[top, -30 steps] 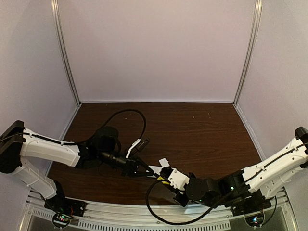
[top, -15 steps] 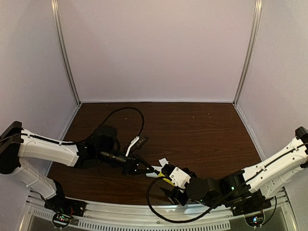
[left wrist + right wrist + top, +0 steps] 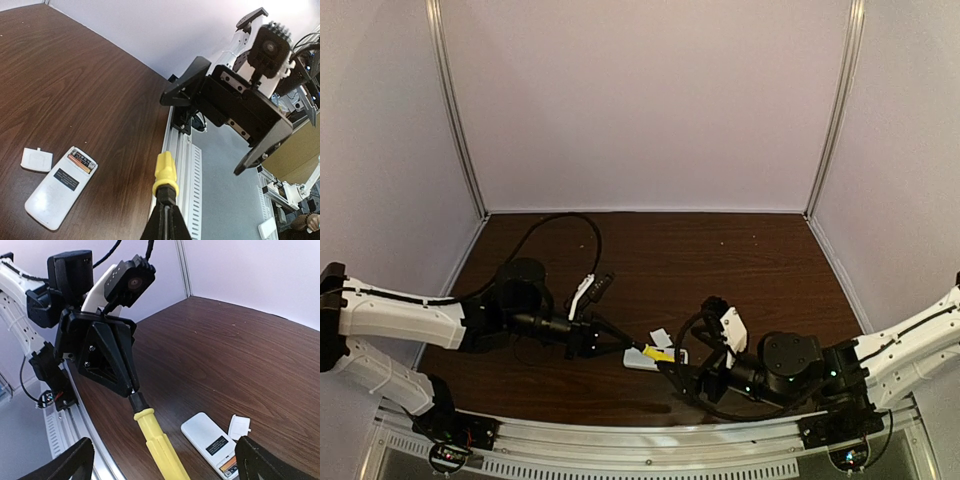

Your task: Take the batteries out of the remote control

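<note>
Clamping the dark shaft of the yellow-handled screwdriver [image 3: 165,175], the left gripper [image 3: 131,390] has its jaws pressed tight together on the metal. The handle sticks out past the fingertips and hangs in the air above the table [image 3: 740,260]. In the left wrist view the two fingers meet in a narrow wedge at the bottom edge, with the yellow grip rising straight out of them.

The right gripper [image 3: 165,450] faces it with its jaws spread as wide as they go. One finger stands on each side of the yellow handle and well clear of it, gripping nothing. From the left wrist view those two black fingers fan apart in front of the arm's body, above the metal rail [image 3: 180,150] at the table's near edge.

Below and beside the tool, the remote control [image 3: 57,190] lies flat on the brown wood, its back up and its compartment uncovered. The batteries [image 3: 82,162] sit inside that open end. The orange one shows plainly, while the dark one beside it is too small to make out well. The small white square piece [image 3: 36,159] rests on the table just beside the remote's open end, apart from it. Seen from above, the remote lies between the two arms, near the table's front edge, under the screwdriver's handle
</note>
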